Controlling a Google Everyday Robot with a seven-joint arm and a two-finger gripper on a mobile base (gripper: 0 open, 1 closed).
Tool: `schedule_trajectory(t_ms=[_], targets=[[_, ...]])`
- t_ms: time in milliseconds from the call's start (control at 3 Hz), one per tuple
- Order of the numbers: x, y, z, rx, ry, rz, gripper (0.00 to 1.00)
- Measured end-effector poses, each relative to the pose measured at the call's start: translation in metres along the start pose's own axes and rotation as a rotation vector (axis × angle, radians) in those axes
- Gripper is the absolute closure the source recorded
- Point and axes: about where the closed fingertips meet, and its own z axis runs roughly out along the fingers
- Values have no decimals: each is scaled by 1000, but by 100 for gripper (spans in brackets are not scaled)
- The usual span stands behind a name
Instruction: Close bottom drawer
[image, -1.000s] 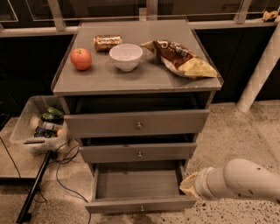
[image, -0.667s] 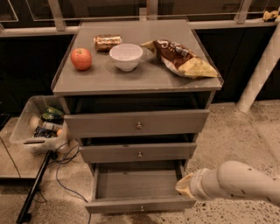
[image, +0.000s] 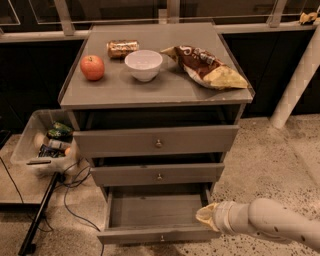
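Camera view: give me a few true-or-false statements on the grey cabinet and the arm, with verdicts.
1. The slim grey bottom drawer stands pulled out. True.
2. The gripper is near that drawer's right front corner. True.
3. The red apple lies in the bottom drawer. False: it sits on the cabinet top, left of the white round bowl.
4. The gripper hangs above the cabinet top. False: it is low, beside the open drawer.
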Motion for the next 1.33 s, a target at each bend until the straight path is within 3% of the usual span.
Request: schedule_trajectory(t_ms=[333, 667, 1000, 1333], targets=[[21, 4, 29, -10, -63, -18, 100], [50, 12, 61, -36, -52, -24, 100], [90, 21, 101, -78, 23, -23, 100], [90, 21, 101, -78, 23, -23, 100]])
